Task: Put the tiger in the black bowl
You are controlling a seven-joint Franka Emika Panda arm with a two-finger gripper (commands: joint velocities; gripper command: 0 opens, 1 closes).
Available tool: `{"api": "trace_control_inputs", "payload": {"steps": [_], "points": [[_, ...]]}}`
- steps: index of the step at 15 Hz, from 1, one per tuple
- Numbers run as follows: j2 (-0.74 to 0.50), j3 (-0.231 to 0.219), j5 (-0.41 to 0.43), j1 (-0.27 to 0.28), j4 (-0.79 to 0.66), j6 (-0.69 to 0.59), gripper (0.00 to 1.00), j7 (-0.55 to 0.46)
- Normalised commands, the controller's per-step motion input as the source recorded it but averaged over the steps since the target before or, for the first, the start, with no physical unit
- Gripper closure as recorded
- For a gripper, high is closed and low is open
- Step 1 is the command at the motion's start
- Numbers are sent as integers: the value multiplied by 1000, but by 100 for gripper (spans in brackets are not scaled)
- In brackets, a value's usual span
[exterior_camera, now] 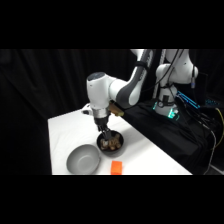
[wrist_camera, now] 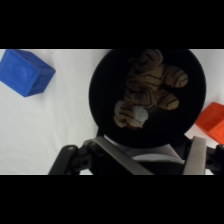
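The tiger (wrist_camera: 147, 90), a brown-and-tan striped toy, lies inside the black bowl (wrist_camera: 107, 117) and fills much of its floor. My gripper (wrist_camera: 157, 159) is open just beside the bowl's near rim, and nothing sits between its fingers (wrist_camera: 197, 156). In the side view the gripper (exterior_camera: 103, 131) hangs directly over the black bowl (exterior_camera: 118, 146) near the table's front, with the tiger (exterior_camera: 108, 144) showing as a brownish lump inside.
A larger grey bowl (exterior_camera: 83, 160) stands to the left of the black one. An orange block (exterior_camera: 116, 167) (wrist_camera: 212, 122) lies close to the table's front edge. A blue cube (wrist_camera: 25, 72) rests on the white table (exterior_camera: 65, 130).
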Motion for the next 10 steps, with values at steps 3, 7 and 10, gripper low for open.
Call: {"api": "trace_control_inputs", "payload": {"steps": [3,7,10], "points": [[-218,-1,40,-32,204,-575,0,-117],[-231,11,72,-54,189,-505,0,-145],[-201,12,91,-65,160,-354,0,-156]]}}
